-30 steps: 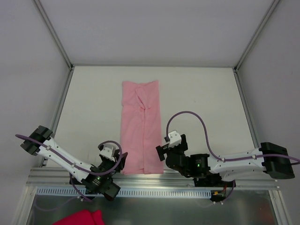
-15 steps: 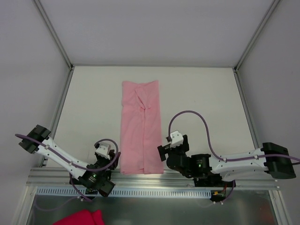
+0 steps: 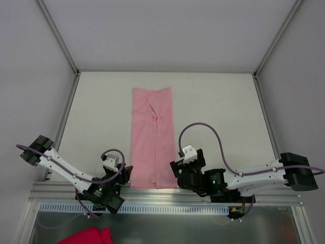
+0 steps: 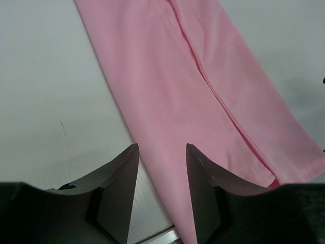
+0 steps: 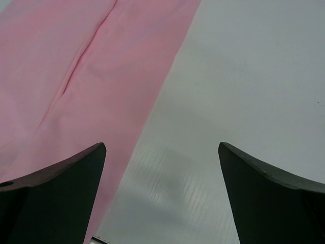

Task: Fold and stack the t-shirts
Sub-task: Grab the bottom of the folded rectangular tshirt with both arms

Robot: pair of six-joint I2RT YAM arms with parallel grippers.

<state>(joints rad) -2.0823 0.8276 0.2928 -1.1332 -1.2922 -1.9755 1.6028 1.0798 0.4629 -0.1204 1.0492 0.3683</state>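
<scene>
The pale pink t-shirt (image 3: 152, 137) lies flat on the white table (image 3: 218, 112), folded lengthwise into a long narrow strip that runs from the far middle to the near edge. My left gripper (image 3: 127, 170) sits low at the strip's near left corner. In the left wrist view its jaws (image 4: 162, 148) stand apart, with the t-shirt's (image 4: 193, 91) left edge passing under the gap and nothing pinched. My right gripper (image 3: 174, 168) hovers at the near right corner. It is wide open (image 5: 161, 145) over bare table, with the t-shirt's (image 5: 101, 66) right edge by its left finger (image 5: 61, 193).
A deep magenta cloth (image 3: 87, 236) lies below the table's near rail (image 3: 152, 195), at bottom left. Metal frame posts (image 3: 57, 35) rise at the far corners. Purple cables (image 3: 208, 132) loop over both arms.
My left gripper has drawn back a little to the left and near edge, staying by the t-shirt's corner. The right gripper has edged slightly nearer the t-shirt's near right corner. The t-shirt has not moved.
</scene>
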